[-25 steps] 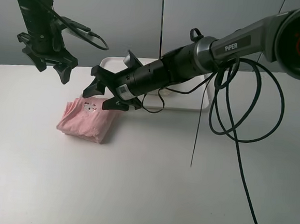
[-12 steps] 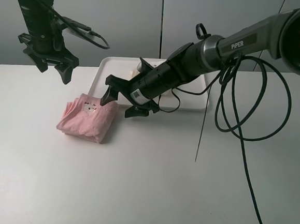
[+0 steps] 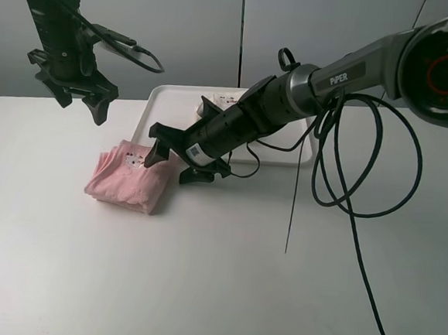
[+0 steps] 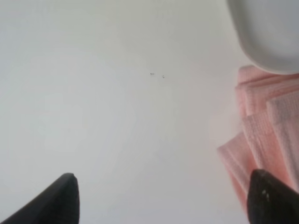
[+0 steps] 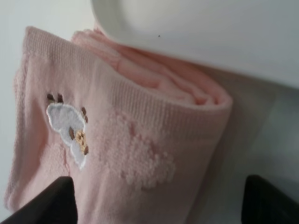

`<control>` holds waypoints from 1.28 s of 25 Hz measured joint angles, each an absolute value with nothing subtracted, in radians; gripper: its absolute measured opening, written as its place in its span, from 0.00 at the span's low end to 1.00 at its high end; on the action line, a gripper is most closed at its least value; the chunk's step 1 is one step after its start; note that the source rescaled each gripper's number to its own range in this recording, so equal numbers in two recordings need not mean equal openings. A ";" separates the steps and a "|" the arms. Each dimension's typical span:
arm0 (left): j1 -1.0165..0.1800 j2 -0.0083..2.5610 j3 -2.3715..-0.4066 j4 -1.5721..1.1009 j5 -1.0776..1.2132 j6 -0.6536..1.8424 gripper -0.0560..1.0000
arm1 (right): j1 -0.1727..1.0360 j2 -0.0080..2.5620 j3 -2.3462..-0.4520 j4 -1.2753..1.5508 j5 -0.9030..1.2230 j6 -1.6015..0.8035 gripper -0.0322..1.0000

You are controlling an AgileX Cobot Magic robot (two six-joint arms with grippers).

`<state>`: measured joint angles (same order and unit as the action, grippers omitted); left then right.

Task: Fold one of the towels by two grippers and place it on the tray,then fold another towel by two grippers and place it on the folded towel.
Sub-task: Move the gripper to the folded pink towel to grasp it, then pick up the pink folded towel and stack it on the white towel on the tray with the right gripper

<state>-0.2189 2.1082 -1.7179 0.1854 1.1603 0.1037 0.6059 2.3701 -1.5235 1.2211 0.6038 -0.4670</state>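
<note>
The pink towel [image 3: 130,177] lies folded beside the tray [image 3: 158,100], not yet on it, and both claws, the left gripper [image 3: 73,93] and the right gripper [image 3: 180,155], are open and empty.

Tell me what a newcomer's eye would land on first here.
The folded light pink terry towel on the white table, left of centre, with the right end effector open at its near-tray edge. Behind lies the flat white plastic tray. The left end effector hangs open above the table's far left.
</note>
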 joint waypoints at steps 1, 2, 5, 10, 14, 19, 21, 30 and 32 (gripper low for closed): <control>-0.219 2.108 -1.718 0.185 1.160 0.104 0.93 | 0.606 2.371 -1.524 1.222 0.602 -0.467 0.78; -0.219 2.108 -1.718 0.185 1.160 0.104 0.93 | 0.606 2.372 -1.524 1.233 0.597 -0.467 0.77; -0.219 2.108 -1.718 0.185 1.160 0.104 0.93 | 0.607 2.375 -1.524 1.267 0.586 -0.480 0.77; -0.219 2.108 -1.718 0.184 1.156 0.104 0.93 | 0.608 2.379 -1.524 1.290 0.579 -0.496 0.77; -0.219 2.108 -1.718 0.184 1.155 0.104 0.93 | 0.627 2.390 -1.524 1.317 0.573 -0.511 0.74; -0.219 2.108 -1.718 0.184 1.155 0.104 0.93 | 0.641 2.403 -1.524 1.354 0.580 -0.526 0.64; -0.219 2.108 -1.718 0.184 1.155 0.104 0.93 | 0.641 2.408 -1.524 1.353 0.574 -0.543 0.48; -0.219 2.108 -1.718 0.184 1.155 0.107 0.93 | 0.641 2.419 -1.524 1.405 0.598 -0.671 0.11; -0.219 2.108 -1.718 0.184 1.155 0.107 0.93 | 0.641 2.419 -1.524 1.405 0.602 -0.677 0.11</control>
